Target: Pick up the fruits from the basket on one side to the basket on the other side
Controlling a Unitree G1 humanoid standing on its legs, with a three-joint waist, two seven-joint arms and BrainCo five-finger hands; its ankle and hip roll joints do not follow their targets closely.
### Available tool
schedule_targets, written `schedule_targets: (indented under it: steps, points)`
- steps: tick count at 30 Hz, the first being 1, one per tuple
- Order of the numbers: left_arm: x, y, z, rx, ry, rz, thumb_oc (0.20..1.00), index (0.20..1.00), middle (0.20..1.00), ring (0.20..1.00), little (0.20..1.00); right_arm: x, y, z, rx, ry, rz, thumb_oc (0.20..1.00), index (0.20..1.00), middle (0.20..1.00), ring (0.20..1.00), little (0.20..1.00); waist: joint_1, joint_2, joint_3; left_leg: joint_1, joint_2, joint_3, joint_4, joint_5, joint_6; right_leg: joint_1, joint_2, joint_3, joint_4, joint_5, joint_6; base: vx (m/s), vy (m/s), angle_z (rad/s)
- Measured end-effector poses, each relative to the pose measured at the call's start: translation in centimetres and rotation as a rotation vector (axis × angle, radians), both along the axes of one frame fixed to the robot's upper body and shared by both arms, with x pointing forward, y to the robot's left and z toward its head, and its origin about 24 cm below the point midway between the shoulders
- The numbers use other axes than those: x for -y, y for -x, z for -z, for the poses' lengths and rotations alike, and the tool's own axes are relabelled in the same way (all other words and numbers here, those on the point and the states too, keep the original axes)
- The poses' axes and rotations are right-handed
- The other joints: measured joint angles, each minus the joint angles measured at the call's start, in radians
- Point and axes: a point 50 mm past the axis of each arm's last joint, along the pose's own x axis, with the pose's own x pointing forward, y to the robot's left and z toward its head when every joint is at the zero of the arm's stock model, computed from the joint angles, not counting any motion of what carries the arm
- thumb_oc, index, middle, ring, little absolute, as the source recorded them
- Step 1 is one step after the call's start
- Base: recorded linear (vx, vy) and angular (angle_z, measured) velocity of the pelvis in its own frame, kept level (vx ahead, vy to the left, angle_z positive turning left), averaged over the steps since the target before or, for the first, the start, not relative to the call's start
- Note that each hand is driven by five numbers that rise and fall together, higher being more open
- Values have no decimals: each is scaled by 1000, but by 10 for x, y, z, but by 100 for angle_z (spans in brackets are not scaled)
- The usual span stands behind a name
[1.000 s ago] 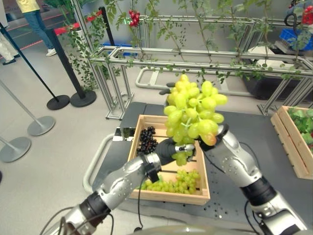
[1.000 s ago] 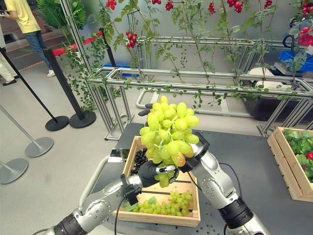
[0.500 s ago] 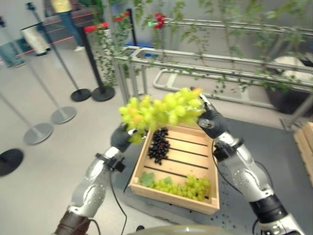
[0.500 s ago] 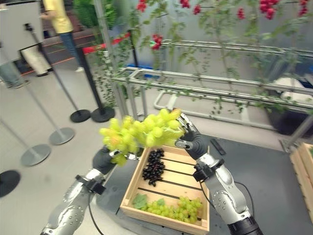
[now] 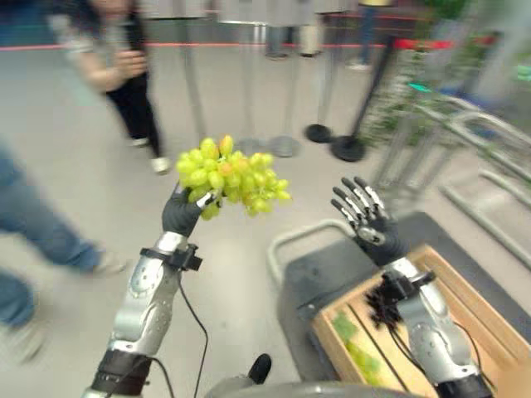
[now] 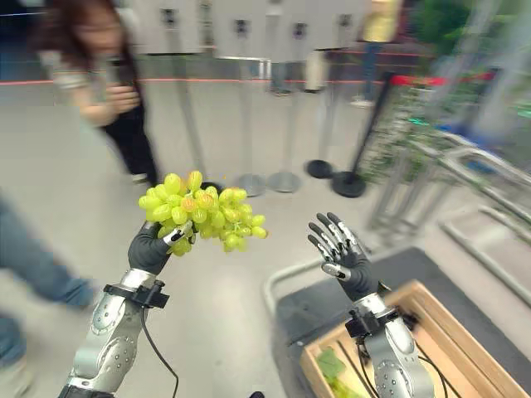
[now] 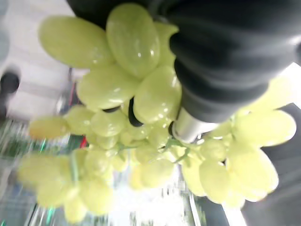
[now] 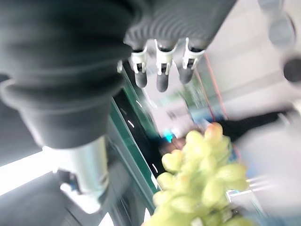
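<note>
While the left hand (image 5: pixel 181 211) was raised at about ten o'clock in the head views, its dark fingers were curled round the near end of a bunch of green grapes (image 5: pixel 232 177), clamped on it. That arm rose steeply from the lower left, forearm nearly upright, and the bunch stretched from the hand toward three o'clock, held in the air over the grey floor (image 5: pixel 75 199), well apart from the crate. In the left wrist view the grapes (image 7: pixel 141 117) pressed right up against the dark ribbed cover, and a silver finger (image 7: pixel 188 128) lay among them.

The right hand (image 6: pixel 340 253) stood near the middle of the head views, palm turned toward the bunch, its fingers straight and spread apart, holding nothing. A clear gap lay between its fingertips and the nearest grapes. In the right wrist view its dark-tipped fingers (image 8: pixel 161 70) pointed outward in a row, with the bunch (image 8: pixel 202 183) showing beyond them.

At about five o'clock sat a wooden crate (image 5: pixel 481 307) on a dark tabletop (image 5: pixel 323 274); inside it lay something green (image 5: pixel 361 356), possibly more grapes or a leaf, though I could not make it out. A person in dark trousers (image 5: pixel 137 99) stood at eleven o'clock, and post stands (image 5: pixel 344 148) stood at one o'clock.
</note>
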Motion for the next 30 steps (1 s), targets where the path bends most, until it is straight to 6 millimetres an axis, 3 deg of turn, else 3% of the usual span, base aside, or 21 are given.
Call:
schedule_targets:
  steps: [3, 4, 5, 6, 7, 8, 9, 11, 12, 14, 15, 16, 17, 18, 19, 23, 25, 26, 27, 28, 30]
  points:
    - [-1, 1, -2, 13, 6, -18, 200, 200, 200, 200, 200, 4, -3, 0, -6, 15, 19, 1000, 1000, 1000, 1000, 1000, 9, 7, 6, -4, -20, -63, -93, 100, 6, 18, -2, -89, -15, -10, 18, -243, 60, 182]
    - [0, -1, -3, 16, 12, -19, 200, 200, 200, 200, 200, 4, -3, -2, 0, 15, 27, 1000, 1000, 1000, 1000, 1000, 5, 16, 11, -10, -21, -52, -150, 108, -48, 20, 2, -110, -22, -7, 17, -257, 139, 267]
    - [1, -3, -6, 28, 33, -30, 200, 200, 200, 200, 200, 6, -5, -6, 9, 24, 38, 1000, 1000, 1000, 1000, 1000, -32, -2, 28, -55, 33, 175, -164, 37, -118, 31, -38, -159, -67, 7, 9, -165, 76, 212]
    - [0, -3, -6, 27, 30, -35, 200, 200, 200, 200, 200, 6, -7, -8, 16, 27, 41, 1000, 1000, 1000, 1000, 1000, -21, -2, 30, -92, 64, 286, -131, 20, -93, 35, -46, -151, -68, 0, 0, -289, 157, 195]
    - [-3, -2, -6, 24, 20, -47, 200, 200, 200, 200, 200, 7, -12, -13, 32, 25, 59, 1000, 1000, 1000, 1000, 1000, 11, 4, 34, -117, 156, 469, -62, -6, -51, 39, -45, -158, -71, -20, 1, -208, 121, 86]
    - [-3, -2, -6, 22, 10, -50, 200, 200, 200, 200, 200, 8, -14, -14, 35, 19, 72, 1000, 1000, 1000, 1000, 1000, 20, 3, 40, -127, 193, 552, -40, -16, -40, 52, -50, -190, -73, -28, 5, -182, 158, 160]
    - [-2, -3, -8, 29, -34, -47, 200, 200, 200, 200, 200, 9, -13, -13, 33, -4, 108, 1000, 1000, 1000, 1000, 1000, -12, -12, 52, -139, 242, 694, 34, -33, -4, 94, -67, -300, -78, -40, 22, -58, 128, 158]
    - [-2, 0, -3, 9, -35, -48, 200, 200, 200, 200, 200, 10, -12, -10, 14, -7, 127, 1000, 1000, 1000, 1000, 1000, -8, 3, 52, -87, 275, 665, 44, -7, 19, 114, -72, -330, -32, -55, 41, -3, 190, 133]
    - [-2, 0, -3, 7, -36, -49, 200, 200, 200, 200, 200, 11, -12, -10, 14, -6, 128, 1000, 1000, 1000, 1000, 1000, -13, 2, 52, -71, 269, 658, 20, 11, -21, 123, -79, -341, -23, -58, 53, 37, 241, 105]
    - [-1, -2, -4, 12, -25, -53, 200, 200, 200, 200, 200, 11, -14, -10, 8, -4, 150, 1000, 1000, 1000, 1000, 1000, -18, 27, 72, -27, 250, 642, -50, 54, 35, 65, -126, -369, 197, -52, 102, 9, 300, 101]
    - [0, -4, -8, 35, -13, -57, 200, 200, 200, 200, 200, 10, -15, -12, 15, -8, 156, 1000, 1000, 1000, 1000, 1000, -36, 37, 71, -15, 251, 655, -84, 56, 37, 42, -141, -394, 154, -86, 112, 31, 336, 85]
    - [0, -6, -13, 56, -12, -64, 200, 200, 200, 200, 200, 9, -16, -14, 29, -17, 164, 1000, 1000, 1000, 1000, 1000, -43, 22, 60, -25, 245, 703, -109, 41, 33, 47, -148, -396, 19, -56, 104, 34, 243, 84]
    - [-2, -9, -20, 86, -23, -67, 200, 200, 200, 200, 200, 7, -17, -18, 46, -21, 165, 1000, 1000, 1000, 1000, 1000, -40, 2, 67, -36, 267, 821, -90, 33, 21, 46, -174, -415, -50, 17, 144, 129, 353, 103]
    - [-1, -13, -24, 95, -31, -67, 200, 200, 200, 200, 200, 8, -17, -17, 42, -20, 189, 1000, 1000, 1000, 1000, 1000, -59, -12, 67, -54, 317, 944, -26, 18, 24, 71, -183, -460, -63, 26, 136, 168, 383, 104]
    - [-2, -14, -25, 94, -37, -70, 200, 200, 200, 200, 200, 8, -17, -16, 41, -30, 207, 1000, 1000, 1000, 1000, 1000, -57, -13, 68, -71, 322, 985, 20, -4, 14, 89, -191, -494, -64, 25, 143, 347, 670, 138]
    - [1, -13, -24, 103, -84, -88, 200, 200, 200, 200, 200, 5, -16, -12, 28, -3, 241, 1000, 1000, 1000, 1000, 1000, -62, 5, 45, -79, 259, 901, 103, -90, 57, 133, -265, -561, 48, 25, 134, 298, 474, 95]
    - [0, -14, -27, 116, -97, -107, 200, 200, 200, 200, 200, -5, -20, -16, 40, -16, 221, 1000, 1000, 1000, 1000, 1000, -55, 11, 39, -57, 193, 869, 90, -105, 84, 110, -339, -567, 229, 32, 120, 316, 461, 103]
    - [0, -15, -29, 123, -107, -120, 200, 200, 200, 200, 200, -10, -20, -18, 53, -6, 207, 1000, 1000, 1000, 1000, 1000, -64, 9, 34, -14, 155, 840, 54, -110, 107, 68, -436, -563, 415, 30, 112, 168, 246, 97]
    - [-1, -15, -29, 126, -106, -133, 200, 200, 200, 200, 200, -15, -20, -19, 58, -2, 190, 1000, 1000, 1000, 1000, 1000, -57, 10, 32, 6, 137, 826, 47, -119, 120, 40, -467, -533, 470, 29, 124, 180, 310, 88]
    - [-2, -15, -31, 131, -108, -150, 200, 200, 200, 200, 200, -20, -21, -20, 65, 4, 171, 1000, 1000, 1000, 1000, 1000, -42, 16, 33, 25, 115, 789, 36, -125, 124, 0, -481, -493, 525, 30, 125, 110, 173, 90]
    - [4, -18, -33, 143, -89, -147, 200, 200, 200, 200, 200, -21, -20, -18, 64, 50, 161, 1000, 1000, 1000, 1000, 1000, -71, 72, 41, 60, 122, 663, 0, -106, 126, -110, -355, -307, 565, -20, 134, 263, 192, 158]
